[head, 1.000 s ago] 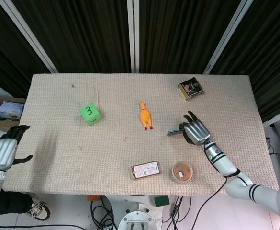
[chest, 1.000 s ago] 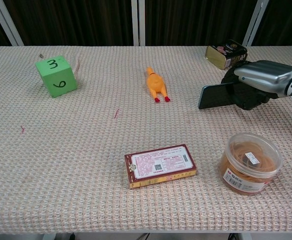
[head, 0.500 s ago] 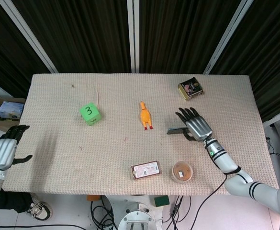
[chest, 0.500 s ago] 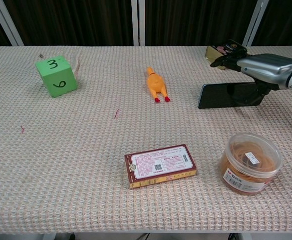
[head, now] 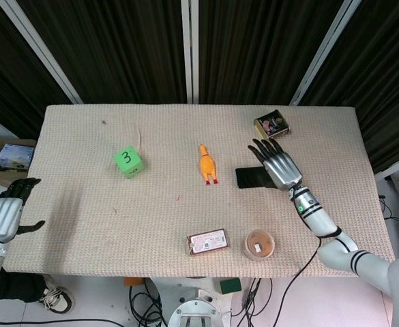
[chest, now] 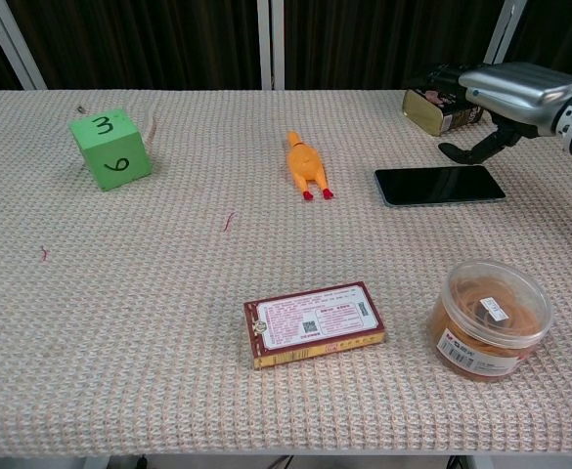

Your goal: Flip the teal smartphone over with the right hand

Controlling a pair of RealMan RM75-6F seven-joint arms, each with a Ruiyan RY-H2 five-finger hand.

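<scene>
The smartphone [chest: 440, 185] lies flat on the table, dark glossy face up, right of the toy chicken; in the head view the smartphone [head: 251, 178] is partly covered by my hand. My right hand [chest: 508, 88] hovers above and just behind the phone with fingers spread, holding nothing; the head view shows the right hand [head: 275, 165] over the phone's right end. Off the table's left edge, my left hand [head: 5, 210] hangs open and idle.
An orange rubber chicken [chest: 305, 166] lies left of the phone. A gold tin [chest: 442, 105] sits behind my right hand. A round clear tub [chest: 489, 319] of rubber bands and a red card box [chest: 315, 323] stand near the front edge. A green cube [chest: 110, 149] sits far left.
The phone, held up on its edge by my right hand before, has dropped flat on the table. My right hand let go, opened its fingers and lifted up and back.
</scene>
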